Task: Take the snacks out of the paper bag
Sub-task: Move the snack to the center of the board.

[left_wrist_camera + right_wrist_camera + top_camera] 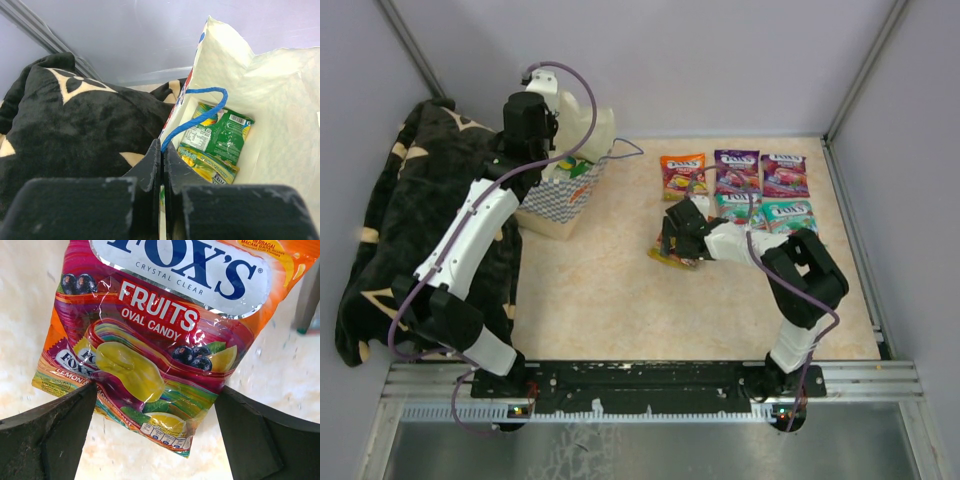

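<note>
Orange packet (pixel 160 330) between wide-spread right claw (pixel 156 390); left claw (pixel 162 150) tight on paper bag (pixel 280 100) rim.

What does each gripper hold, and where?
Left gripper seems shut on the rim of the paper bag; right gripper is open over an orange packet, gripping nothing.

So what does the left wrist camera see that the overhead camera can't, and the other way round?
Only the left wrist view looks deep inside the cream-white paper bag, where a green glossy candy packet and a yellow one lie at the bottom; the overhead catches just a green glimpse at its mouth. Only the overhead view shows five glossy packets laid in rows on the beige table, and the open right gripper over another orange packet. Both show the bag itself and the black floral blanket beside it.
</note>
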